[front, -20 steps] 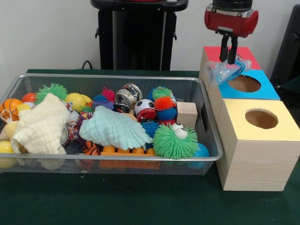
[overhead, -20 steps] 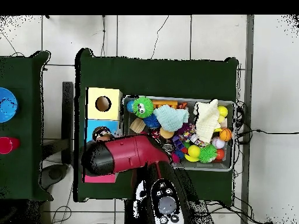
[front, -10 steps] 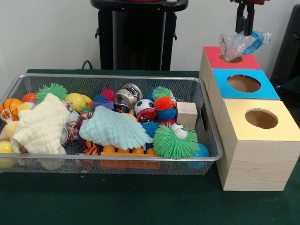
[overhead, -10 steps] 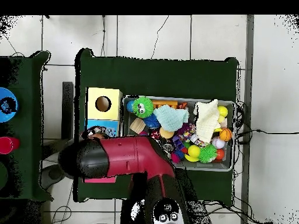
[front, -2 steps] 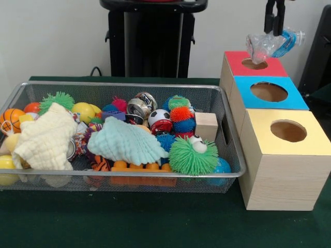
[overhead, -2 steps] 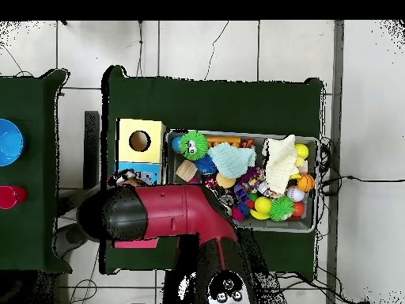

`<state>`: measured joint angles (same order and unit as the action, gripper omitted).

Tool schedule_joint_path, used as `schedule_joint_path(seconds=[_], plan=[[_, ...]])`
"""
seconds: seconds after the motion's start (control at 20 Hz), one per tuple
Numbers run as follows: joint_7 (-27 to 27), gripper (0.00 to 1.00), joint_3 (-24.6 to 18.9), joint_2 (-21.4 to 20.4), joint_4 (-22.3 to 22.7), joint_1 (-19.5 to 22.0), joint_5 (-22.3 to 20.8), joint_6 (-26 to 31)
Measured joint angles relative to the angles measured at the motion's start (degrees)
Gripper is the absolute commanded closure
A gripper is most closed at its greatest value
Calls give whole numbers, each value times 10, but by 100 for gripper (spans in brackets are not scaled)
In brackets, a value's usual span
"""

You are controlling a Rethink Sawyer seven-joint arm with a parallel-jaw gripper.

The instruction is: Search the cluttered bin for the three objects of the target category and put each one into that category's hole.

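Crumpled plastic bottle (front, -2 steps: 271, 43) clamped in gripper (front, -2 steps: 274, 26) above blue box's hole (front, -2 steps: 254, 64), wire bin (front, -2 steps: 226, 138) of toys beside

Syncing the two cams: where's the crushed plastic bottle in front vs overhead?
Front view: the crushed plastic bottle hangs from the pincer at top right, above the blue-topped box.
Overhead view: partly visible over the blue box; the red arm covers the rest, with only a sliver of red box top showing below it.
Shared landmark: the yellow-topped box, beside the wire bin.
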<state>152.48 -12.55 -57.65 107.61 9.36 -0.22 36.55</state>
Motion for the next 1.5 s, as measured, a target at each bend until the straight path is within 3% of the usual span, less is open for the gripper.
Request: schedule_joint_path(seconds=[0.35,0.55,0.75,1.15,1.5], plan=[[0,100,-10,35,9,3,45,-64],[0,100,-42,59,22,27,66,-121],[0,100,-102,87,41,84,74,-161],[0,100,-234,164,65,221,74,-169],[0,100,-300,202,90,281,74,-169]])
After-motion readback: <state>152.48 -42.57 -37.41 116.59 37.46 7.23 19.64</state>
